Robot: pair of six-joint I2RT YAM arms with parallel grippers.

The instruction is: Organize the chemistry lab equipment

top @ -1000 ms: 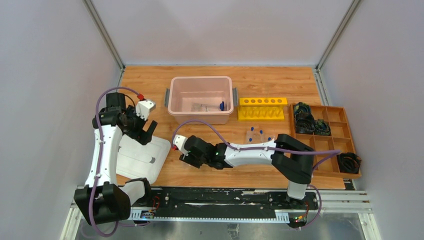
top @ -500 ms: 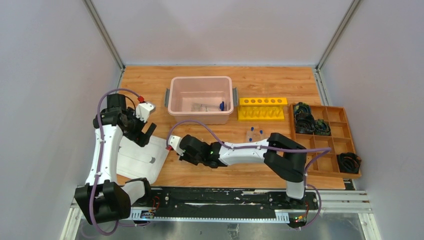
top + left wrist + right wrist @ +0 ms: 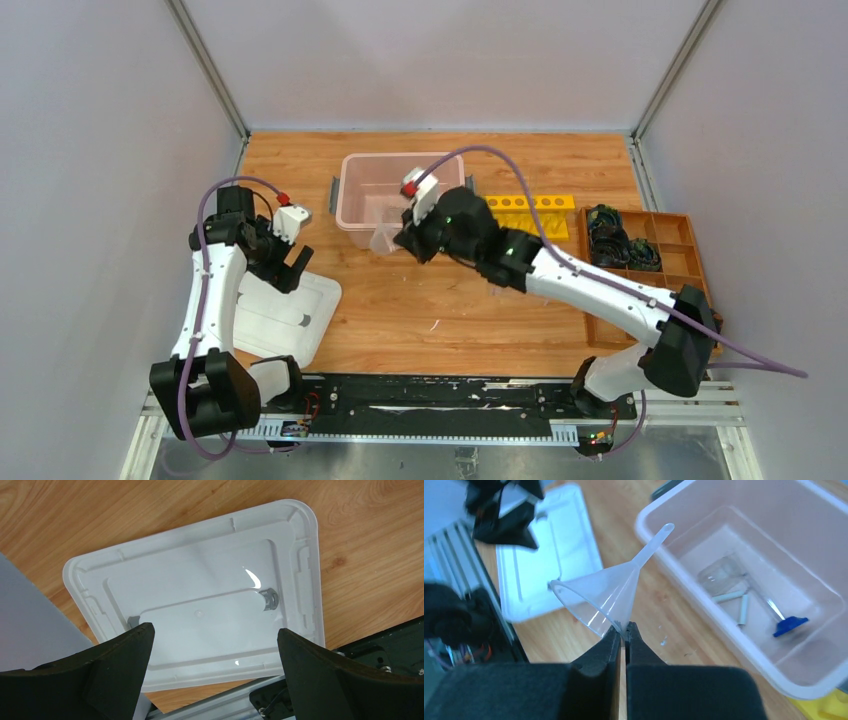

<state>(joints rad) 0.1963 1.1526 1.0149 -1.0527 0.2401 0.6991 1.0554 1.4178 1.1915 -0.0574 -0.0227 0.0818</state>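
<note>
Pinching a clear plastic funnel [image 3: 606,597] by the rim of its cone with the right gripper [image 3: 622,628], jaws pressing tight on the thin wall, and holding it in the air just beside the front wall of the pink bin [image 3: 343,190], spout slanting up toward the bin. Showing, on the bin's floor, 1 clear cup [image 3: 721,575], 2 small pale tubes [image 3: 730,597] and a blue-tipped rod [image 3: 790,625]. Hovering the left gripper [image 3: 212,630], jaws spreading wide and gripping nothing, over the white lid [image 3: 200,580] lying flat on the wooden table [image 3: 450,300], well apart from the funnel.
</note>
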